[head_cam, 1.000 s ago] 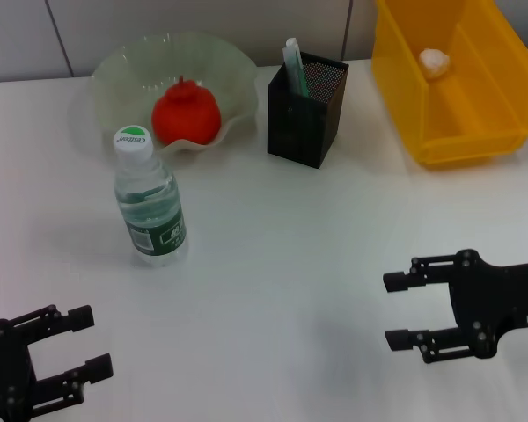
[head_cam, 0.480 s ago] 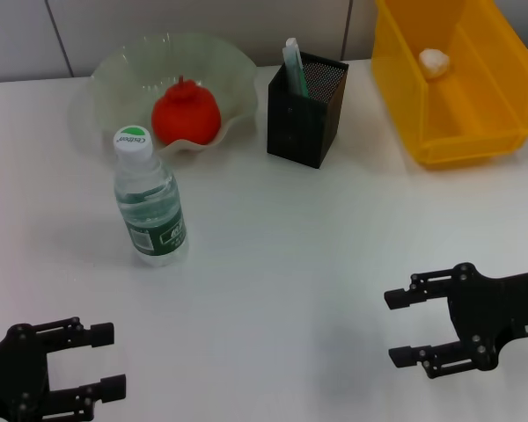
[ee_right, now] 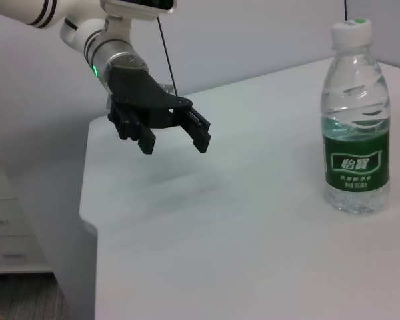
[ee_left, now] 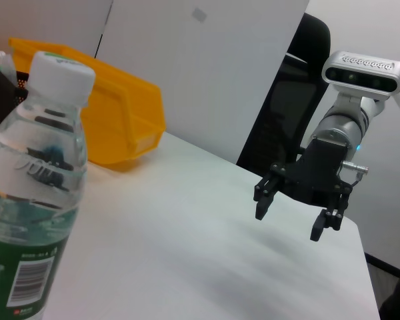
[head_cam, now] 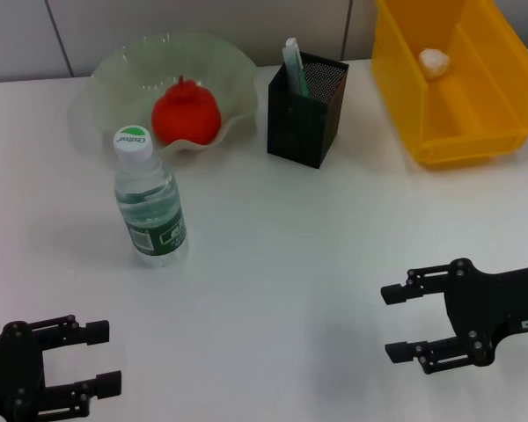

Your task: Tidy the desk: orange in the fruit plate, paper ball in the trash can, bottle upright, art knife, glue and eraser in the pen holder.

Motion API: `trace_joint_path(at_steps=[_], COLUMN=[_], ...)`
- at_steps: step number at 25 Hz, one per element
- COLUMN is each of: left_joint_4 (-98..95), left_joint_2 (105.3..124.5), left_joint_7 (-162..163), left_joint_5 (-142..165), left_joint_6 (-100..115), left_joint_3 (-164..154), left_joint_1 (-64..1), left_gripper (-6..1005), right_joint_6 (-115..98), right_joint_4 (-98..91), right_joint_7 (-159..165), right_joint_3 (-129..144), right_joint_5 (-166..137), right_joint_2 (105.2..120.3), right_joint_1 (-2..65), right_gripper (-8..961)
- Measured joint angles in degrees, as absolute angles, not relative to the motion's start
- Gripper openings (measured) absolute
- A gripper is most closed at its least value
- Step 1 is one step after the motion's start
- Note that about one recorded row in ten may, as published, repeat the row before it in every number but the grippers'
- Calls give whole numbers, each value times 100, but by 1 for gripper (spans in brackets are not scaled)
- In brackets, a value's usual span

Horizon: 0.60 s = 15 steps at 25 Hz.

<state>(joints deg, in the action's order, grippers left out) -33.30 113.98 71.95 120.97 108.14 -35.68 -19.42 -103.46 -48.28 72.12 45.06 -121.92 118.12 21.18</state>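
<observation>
The orange (head_cam: 186,112) lies in the fruit plate (head_cam: 123,70) at the back left. In front of the plate the bottle (head_cam: 150,200) stands upright, also large in the left wrist view (ee_left: 30,193) and upright in the right wrist view (ee_right: 355,120). The black mesh pen holder (head_cam: 306,110) holds pale green-white items. A white paper ball (head_cam: 434,61) rests inside the yellow trash can (head_cam: 475,132). My left gripper (head_cam: 99,356) is open low at the near left. My right gripper (head_cam: 394,323) is open at the near right. Both hold nothing. The eraser is hidden.
The white desk runs from the wall at the back to the near edge by my grippers. A black chair (ee_left: 300,87) stands beyond the desk in the left wrist view.
My left gripper has turned slightly. My right gripper has sunk slightly toward the near edge. The objects have stayed put.
</observation>
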Motion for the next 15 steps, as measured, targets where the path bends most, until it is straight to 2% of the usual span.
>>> trace_joint_path(at_steps=[15], left_joint_4=[-3331], left_joint_2=[11467], left_joint_7=[7199], left_joint_5=[12094], left_joint_6=[10783], left_joint_3=[-3555], left_joint_1=[-1925], left_gripper=[724], right_joint_6=[-10379], right_joint_4=[-4825], right_joint_7=[7210], right_joint_3=[4552], right_joint_5=[-12200], right_joint_2=[11844], right_joint_1=[2136], right_gripper=[709])
